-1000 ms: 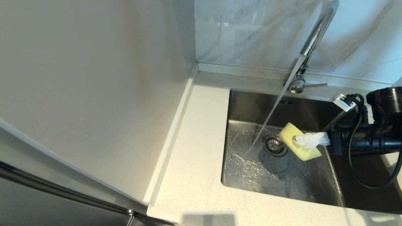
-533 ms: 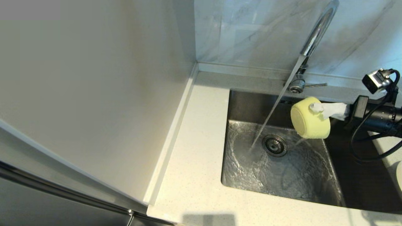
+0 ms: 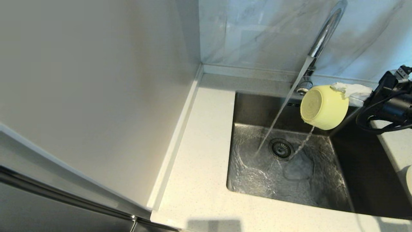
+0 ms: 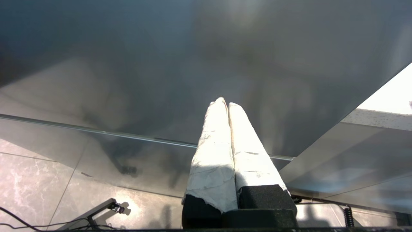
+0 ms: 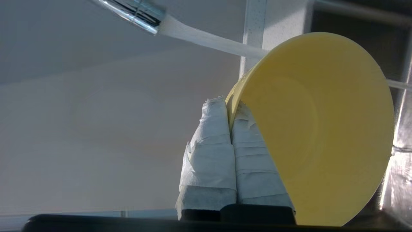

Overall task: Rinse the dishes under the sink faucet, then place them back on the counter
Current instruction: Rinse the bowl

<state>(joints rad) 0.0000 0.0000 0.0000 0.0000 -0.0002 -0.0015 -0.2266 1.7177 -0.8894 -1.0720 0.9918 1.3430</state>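
Note:
The small pale yellow bowl point(image 3: 324, 107) hangs tipped on its side over the back right of the sink point(image 3: 325, 190), its base facing left. A thin trickle falls from its rim into the basin. My right gripper point(image 3: 343, 87), fingers wrapped in white, is shut on the bowl's rim point(image 5: 230, 106); one finger is inside the bowl point(image 5: 322, 129) and one outside. The faucet point(image 3: 325, 32) runs, its stream landing left of the drain strainer point(image 3: 281, 149) and missing the bowl. My left gripper point(image 4: 225, 103) is shut and empty, parked low outside the head view.
The speckled counter point(image 3: 199, 161) surrounds the sink on the left and front. A cream-white dish point(image 3: 409, 182) peeks in at the right edge on the counter. The faucet's lever point(image 3: 322, 87) sticks out behind the bowl. A tall pale panel stands at the left.
My right gripper has lifted the bowl from low in the basin up and toward the back right. The bowl has turned so that its base faces left, and water now drips out.

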